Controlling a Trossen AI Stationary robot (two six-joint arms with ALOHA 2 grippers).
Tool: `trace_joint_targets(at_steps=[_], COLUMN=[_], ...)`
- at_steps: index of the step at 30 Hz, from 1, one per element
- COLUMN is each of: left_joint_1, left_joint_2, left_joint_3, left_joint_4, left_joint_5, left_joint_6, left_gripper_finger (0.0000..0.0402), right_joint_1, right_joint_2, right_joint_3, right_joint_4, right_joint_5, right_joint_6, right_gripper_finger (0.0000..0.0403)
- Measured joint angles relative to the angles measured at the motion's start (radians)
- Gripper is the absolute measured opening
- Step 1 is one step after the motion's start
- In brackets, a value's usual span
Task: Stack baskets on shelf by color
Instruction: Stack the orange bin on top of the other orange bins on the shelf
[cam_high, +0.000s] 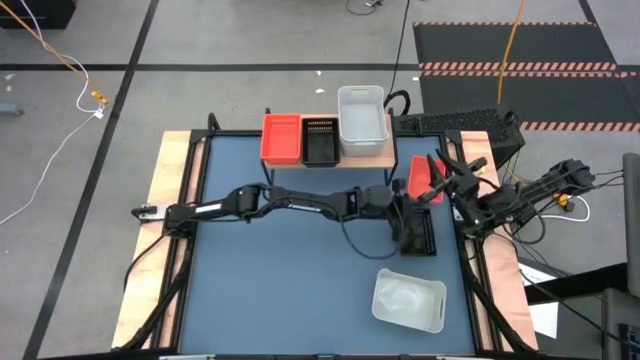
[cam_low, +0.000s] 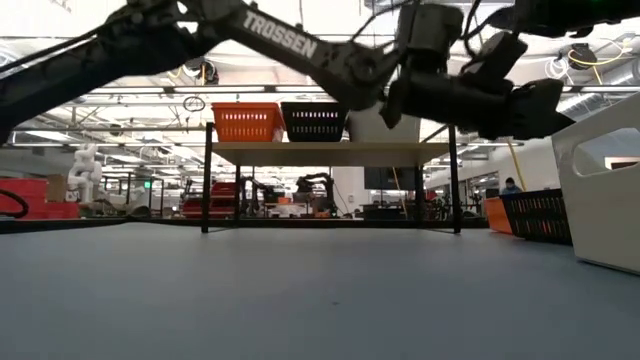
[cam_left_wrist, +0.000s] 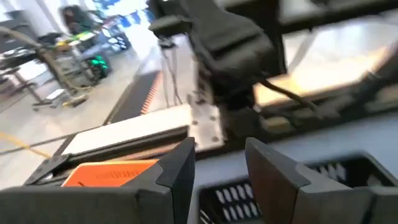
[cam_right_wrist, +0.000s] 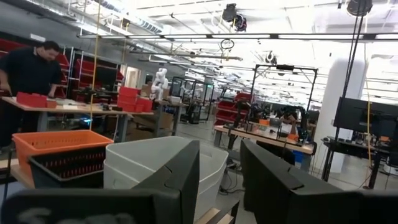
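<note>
Lengthwise, black basket (cam_high: 418, 232) points toward shelf (cam_high: 375, 150).

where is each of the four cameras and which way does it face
High view: above, facing straight down on the blue table, both arms, the shelf.
Low view: at table-top height, facing level toward the shelf; arms cross overhead.
Left wrist view: past the open left gripper onto a black basket.
Right wrist view: past the open right gripper toward the white baskets.
All four views show a red basket; three show the shelf.
</note>
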Motion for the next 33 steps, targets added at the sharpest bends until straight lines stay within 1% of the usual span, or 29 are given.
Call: trace_joint_targets(at_steps=[2, 5, 9, 15, 23, 27, 30, 33], left_joint_1=[0.011, 0.023, 0.036, 0.047, 0.056, 0.057, 0.056, 0.055], left_joint_2=[0.029, 0.063, 0.089, 0.091, 0.090, 0.090, 0.090, 0.090], left_joint_3=[0.000, -0.001, -0.001, -0.001, -0.001, -0.001, -0.001, -0.001], left_joint_4=[0.078, 0.116, 0.108, 0.056, -0.007, -0.050, -0.056, -0.033], left_joint_5=[-0.009, -0.032, -0.083, -0.168, -0.159, -0.158, -0.158, -0.157], left_joint_6=[-0.040, -0.060, -0.007, 0.041, 0.154, 0.271, 0.350, 0.376], left_gripper_finger=[0.0145, 0.0145, 0.0145, 0.0145, 0.0145, 0.0145, 0.0145, 0.0145], right_joint_1=[0.000, 0.000, 0.000, 0.000, 0.000, 0.000, 0.001, 0.001], right_joint_2=[0.000, 0.000, 0.000, 0.000, 0.000, 0.000, 0.000, 0.000], right_joint_3=[0.012, 0.024, 0.040, 0.060, 0.061, 0.061, 0.061, 0.061], right_joint_4=[0.000, 0.000, 0.000, -0.009, -0.016, -0.016, -0.016, -0.016], right_joint_5=[0.000, 0.000, 0.000, 0.000, 0.000, 0.000, 0.000, 0.000], right_joint_6=[-0.004, -0.004, 0.007, 0.023, 0.013, -0.004, -0.007, -0.007], right_gripper_finger=[0.0109, 0.0109, 0.0109, 0.0109, 0.0109, 0.0109, 0.0109, 0.0109])
